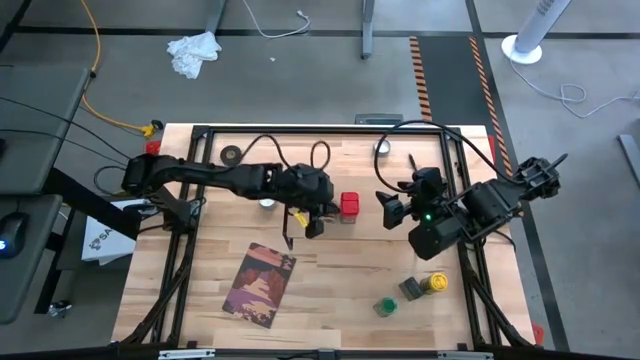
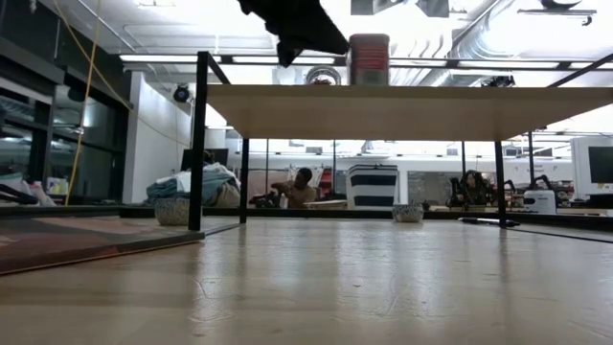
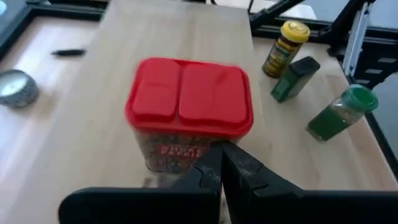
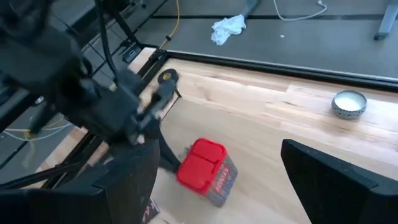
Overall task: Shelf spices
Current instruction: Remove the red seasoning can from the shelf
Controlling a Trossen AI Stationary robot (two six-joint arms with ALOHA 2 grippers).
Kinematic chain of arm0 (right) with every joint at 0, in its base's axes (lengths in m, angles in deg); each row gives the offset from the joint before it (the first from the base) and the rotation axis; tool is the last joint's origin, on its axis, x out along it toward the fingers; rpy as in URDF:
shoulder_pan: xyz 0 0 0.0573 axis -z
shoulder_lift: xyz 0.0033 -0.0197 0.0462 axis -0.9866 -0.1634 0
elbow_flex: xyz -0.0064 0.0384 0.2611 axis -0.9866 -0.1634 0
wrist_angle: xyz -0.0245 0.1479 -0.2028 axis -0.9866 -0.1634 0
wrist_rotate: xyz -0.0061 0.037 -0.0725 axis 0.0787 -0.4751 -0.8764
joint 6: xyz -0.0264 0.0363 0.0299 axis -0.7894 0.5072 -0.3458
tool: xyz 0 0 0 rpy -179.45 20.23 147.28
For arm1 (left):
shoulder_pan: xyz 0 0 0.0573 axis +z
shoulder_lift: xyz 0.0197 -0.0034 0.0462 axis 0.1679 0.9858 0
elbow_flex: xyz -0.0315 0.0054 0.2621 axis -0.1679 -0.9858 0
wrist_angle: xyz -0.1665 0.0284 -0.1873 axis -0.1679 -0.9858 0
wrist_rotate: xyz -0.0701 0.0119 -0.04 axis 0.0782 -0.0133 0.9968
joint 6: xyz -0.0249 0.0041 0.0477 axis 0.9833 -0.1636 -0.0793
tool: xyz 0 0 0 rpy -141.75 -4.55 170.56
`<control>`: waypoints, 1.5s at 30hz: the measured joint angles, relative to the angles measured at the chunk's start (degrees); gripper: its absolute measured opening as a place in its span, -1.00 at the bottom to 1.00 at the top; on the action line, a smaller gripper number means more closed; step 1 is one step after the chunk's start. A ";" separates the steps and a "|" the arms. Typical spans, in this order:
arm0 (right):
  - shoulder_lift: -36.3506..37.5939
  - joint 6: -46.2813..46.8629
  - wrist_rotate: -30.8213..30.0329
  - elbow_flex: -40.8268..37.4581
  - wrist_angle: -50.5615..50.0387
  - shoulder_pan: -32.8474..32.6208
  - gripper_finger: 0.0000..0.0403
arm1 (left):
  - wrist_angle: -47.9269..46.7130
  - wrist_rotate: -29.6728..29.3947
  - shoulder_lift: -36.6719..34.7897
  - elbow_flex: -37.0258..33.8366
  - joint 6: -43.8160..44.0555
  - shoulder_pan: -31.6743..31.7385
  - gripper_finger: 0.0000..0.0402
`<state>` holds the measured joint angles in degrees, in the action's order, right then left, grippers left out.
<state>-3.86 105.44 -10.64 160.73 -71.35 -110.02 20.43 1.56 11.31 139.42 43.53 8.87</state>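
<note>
Red box (image 1: 349, 206) blocks shelf (image 1: 420, 170) mid, left arm beside; rest open.

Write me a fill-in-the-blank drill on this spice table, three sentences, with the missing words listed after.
1. The spice box standing on the shelf has a lid coloured ____.
2. The left tool has its fingers ____, just beside that box.
3. In the high view, the yellow-topped jar, the green-topped jar and the dark tin lie near the ____ arm; its tool is open.

Missing words: red; shut; right
</note>
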 joint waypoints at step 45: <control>-9.15 -26.31 28.38 -6.45 16.70 18.69 0.66 | -10.65 -8.50 -29.26 -0.07 -6.89 11.11 -1.00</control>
<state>-13.00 79.12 17.74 154.28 -54.65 -91.34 9.78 -6.94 -17.94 139.35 36.64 19.98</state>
